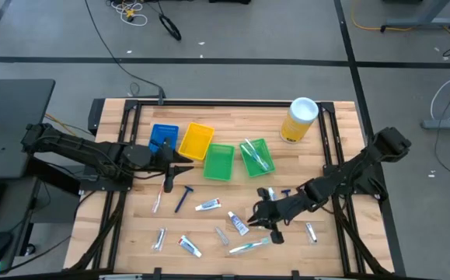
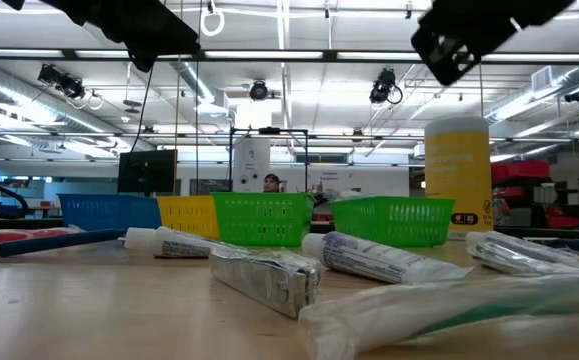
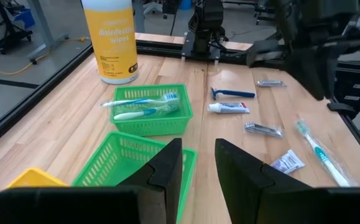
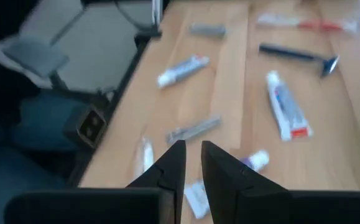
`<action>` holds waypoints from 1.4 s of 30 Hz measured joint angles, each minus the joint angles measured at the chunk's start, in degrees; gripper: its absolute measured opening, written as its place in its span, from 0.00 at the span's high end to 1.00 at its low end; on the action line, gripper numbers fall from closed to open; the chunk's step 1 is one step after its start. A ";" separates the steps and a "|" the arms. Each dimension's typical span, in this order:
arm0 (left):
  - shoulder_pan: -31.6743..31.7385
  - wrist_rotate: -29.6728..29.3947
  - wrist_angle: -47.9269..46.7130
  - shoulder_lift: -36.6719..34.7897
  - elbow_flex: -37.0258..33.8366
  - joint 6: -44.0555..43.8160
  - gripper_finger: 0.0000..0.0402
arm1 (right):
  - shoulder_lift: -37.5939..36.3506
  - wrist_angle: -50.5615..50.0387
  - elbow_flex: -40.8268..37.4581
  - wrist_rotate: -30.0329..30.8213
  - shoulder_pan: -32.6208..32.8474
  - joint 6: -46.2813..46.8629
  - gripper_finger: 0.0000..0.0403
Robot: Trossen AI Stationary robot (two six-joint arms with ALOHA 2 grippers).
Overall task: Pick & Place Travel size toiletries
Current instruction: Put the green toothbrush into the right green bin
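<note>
right gripper (image 1: 262, 211) hovers low over the counter (image 1: 135, 233) front, jaws parted a narrow slot, grasping nothing. the toiletries lie loose around it: a white toothpaste tube (image 1: 238, 224) just beside the jaws on the left-arm side, long axis slanting toward the counter's front edge; a wrapped toothbrush (image 1: 248, 246) just past it toward that edge. judgement: right arm is nearer, a short reach. left gripper (image 1: 179, 169) waits by the blue bin (image 1: 162, 138), jaws released. two toothbrushes already sit in the green bin (image 1: 256, 158).
</note>
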 joint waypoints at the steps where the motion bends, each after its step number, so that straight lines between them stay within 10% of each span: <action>1: 0.00 0.00 -0.13 0.01 0.00 -0.01 0.74 | 0.64 -0.44 0.00 -0.19 0.01 0.03 0.86; 33: 0.00 -0.24 0.27 -0.01 0.00 -0.22 0.74 | 3.88 0.18 0.02 -4.42 -1.38 0.48 0.85; 42: 0.00 -0.24 0.27 0.01 0.00 -0.24 0.74 | 3.88 -1.27 0.02 -4.27 -2.50 -1.54 0.70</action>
